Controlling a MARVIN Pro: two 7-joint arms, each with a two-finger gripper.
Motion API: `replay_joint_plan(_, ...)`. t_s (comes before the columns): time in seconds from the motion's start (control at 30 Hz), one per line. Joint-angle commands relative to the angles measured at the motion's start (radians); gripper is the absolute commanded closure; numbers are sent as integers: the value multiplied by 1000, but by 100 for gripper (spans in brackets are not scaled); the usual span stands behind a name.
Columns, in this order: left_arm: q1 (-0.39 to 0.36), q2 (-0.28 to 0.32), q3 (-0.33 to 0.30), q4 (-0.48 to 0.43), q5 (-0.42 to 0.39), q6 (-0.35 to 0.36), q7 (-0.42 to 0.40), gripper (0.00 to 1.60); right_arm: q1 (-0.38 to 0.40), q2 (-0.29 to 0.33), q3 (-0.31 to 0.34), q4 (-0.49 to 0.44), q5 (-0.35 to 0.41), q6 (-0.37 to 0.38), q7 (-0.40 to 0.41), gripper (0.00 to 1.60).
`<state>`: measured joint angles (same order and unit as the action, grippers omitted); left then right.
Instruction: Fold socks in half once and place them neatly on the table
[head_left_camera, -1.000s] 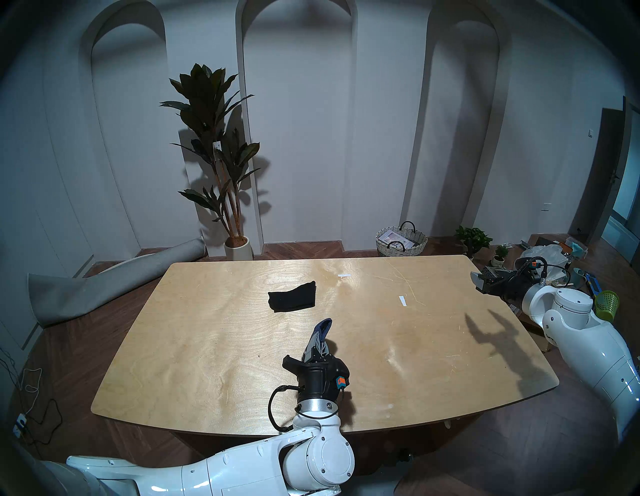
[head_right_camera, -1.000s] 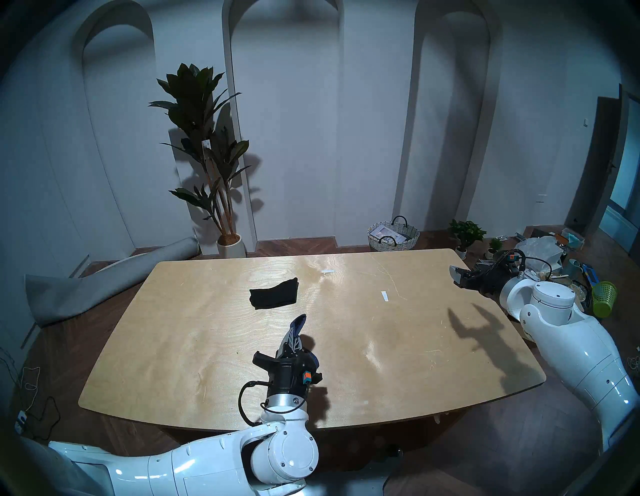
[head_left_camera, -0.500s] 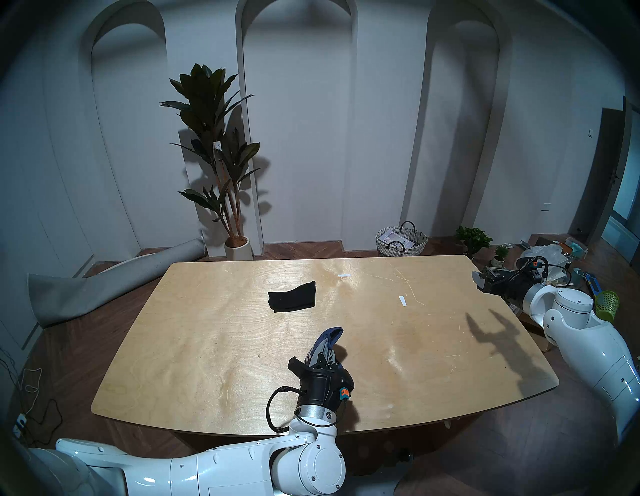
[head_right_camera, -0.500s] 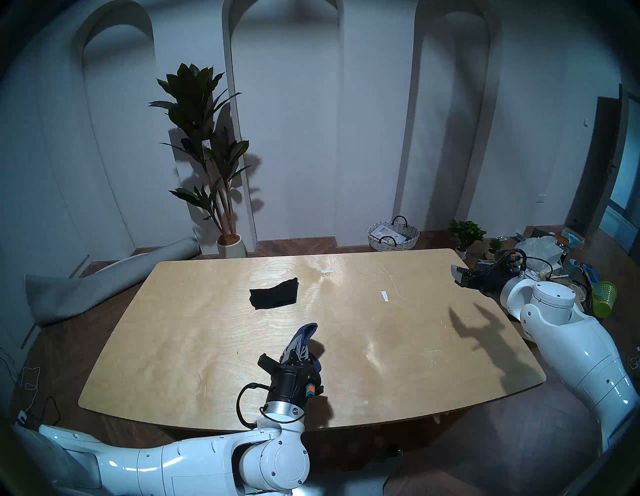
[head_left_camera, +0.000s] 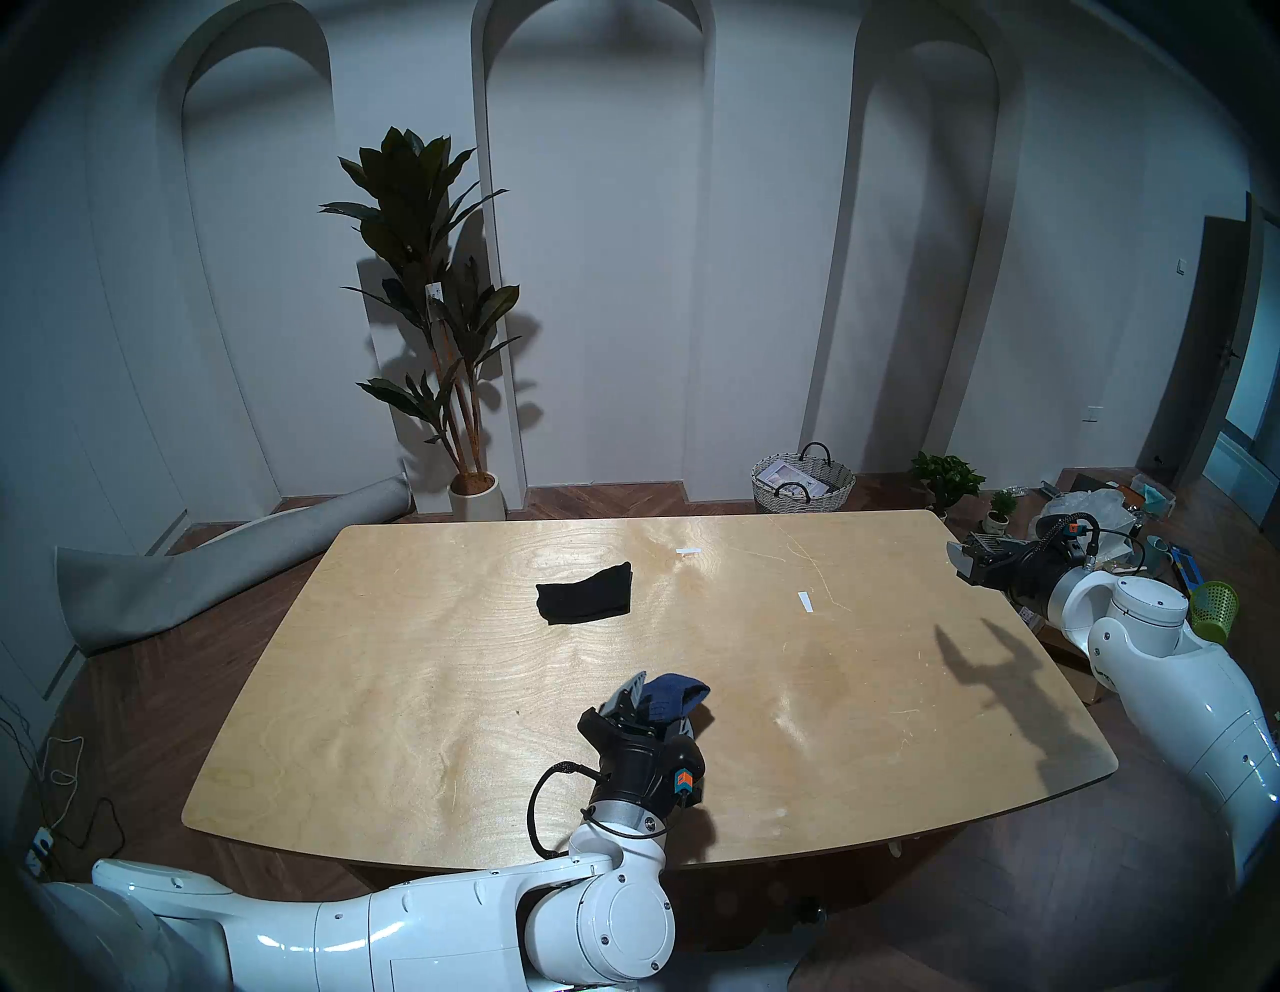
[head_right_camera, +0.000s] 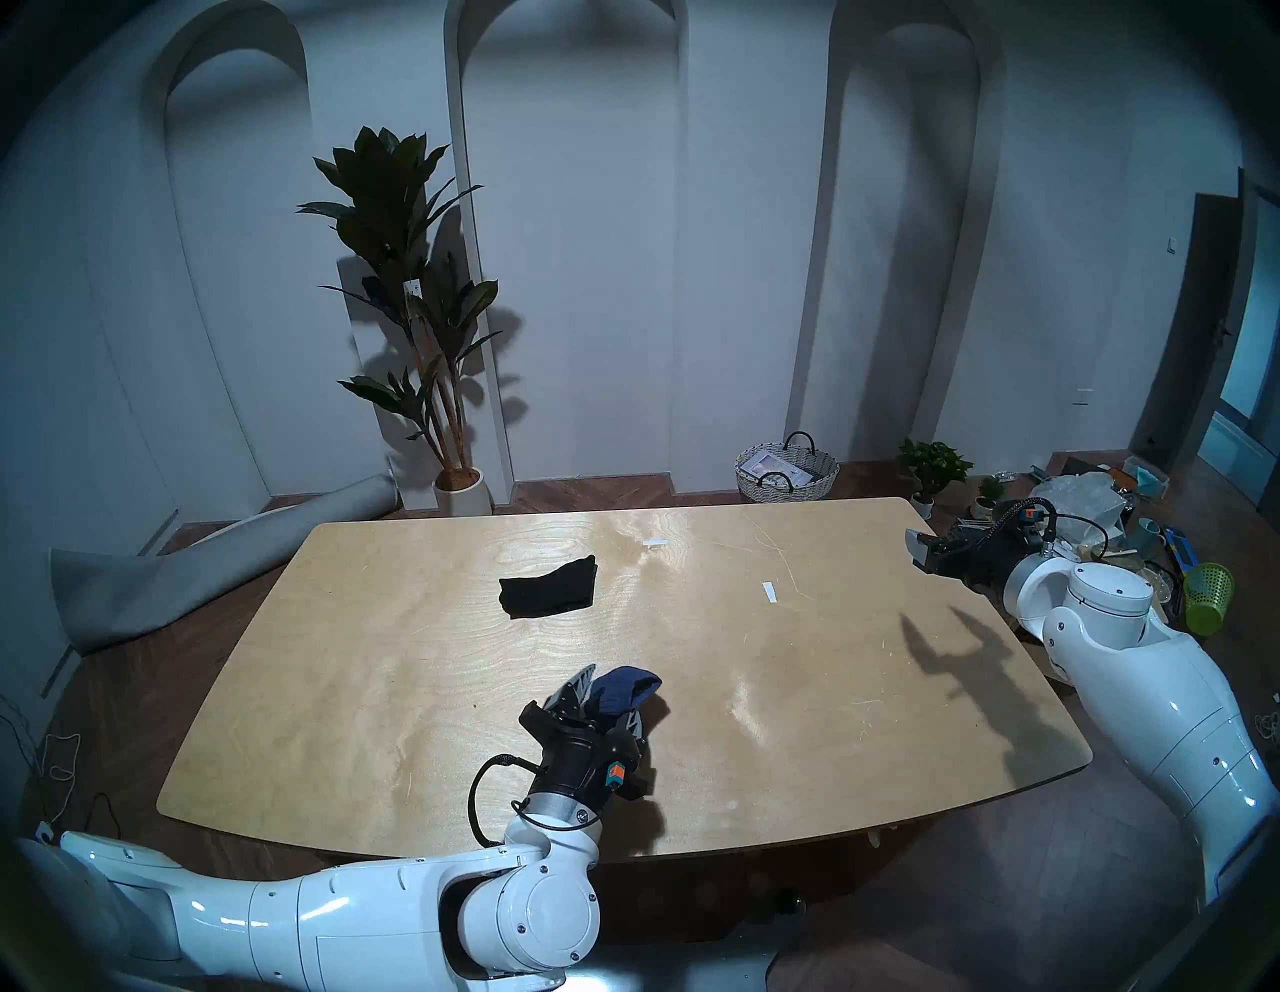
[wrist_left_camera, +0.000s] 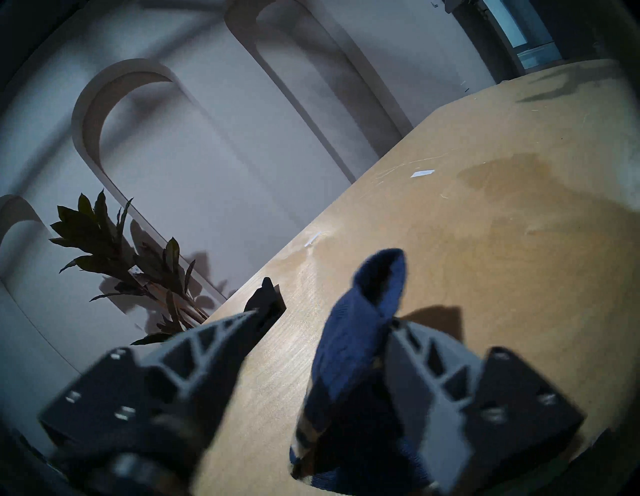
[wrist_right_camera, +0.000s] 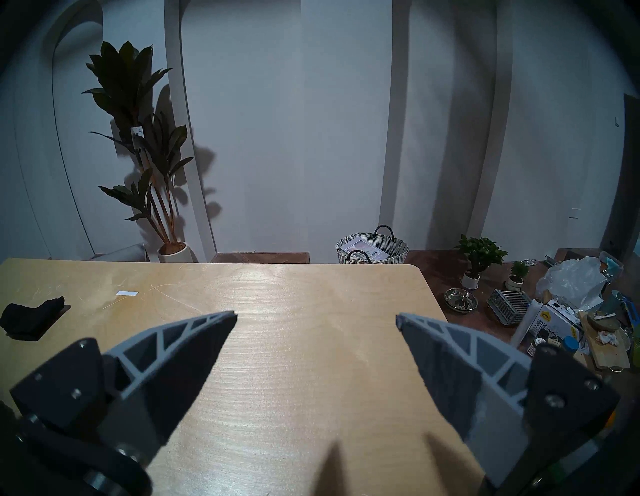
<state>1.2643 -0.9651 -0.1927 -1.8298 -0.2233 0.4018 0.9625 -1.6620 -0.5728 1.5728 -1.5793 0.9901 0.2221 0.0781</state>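
One sock, the black sock (head_left_camera: 585, 594), lies folded at the worktop (head_left_camera: 415, 693) centre. Left hand (wrist_left_camera: 311, 346): fingers parted, navy sock (wrist_left_camera: 356, 332) draped against one finger, placement unfinished. Right hand (wrist_right_camera: 317, 317): spread wide, empty, over the worktop's right edge.

Most of the worktop (head_left_camera: 429, 693) lies bare: its outer left part, the near edge and the wide stretch on the right offer open passage. Only two things sit in the way: the black sock (head_left_camera: 585, 603) lying flat toward the far middle, and the left gripper (head_left_camera: 651, 706) with the blue sock (head_left_camera: 675, 695) near the front centre. The right gripper (wrist_right_camera: 317, 320) hangs above the far right corner, jaws wide, with bare wood beneath.
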Motion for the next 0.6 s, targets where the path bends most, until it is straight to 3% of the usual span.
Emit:
replay_joint_plan(0.0,-18,26,-14,-62,-5,-10,-15,0,28,4,1,5,-7,-9,3,0)
replay_joint_plan(0.37,2,80,-54,-158,-88,-20,-32,0,53,1,-19,14,-13,-3,10,0)
replay_joint_plan(0.57,39,120,-101,-220,-225,-53,-70,0,66,0,-31,16,-19,3,14,0)
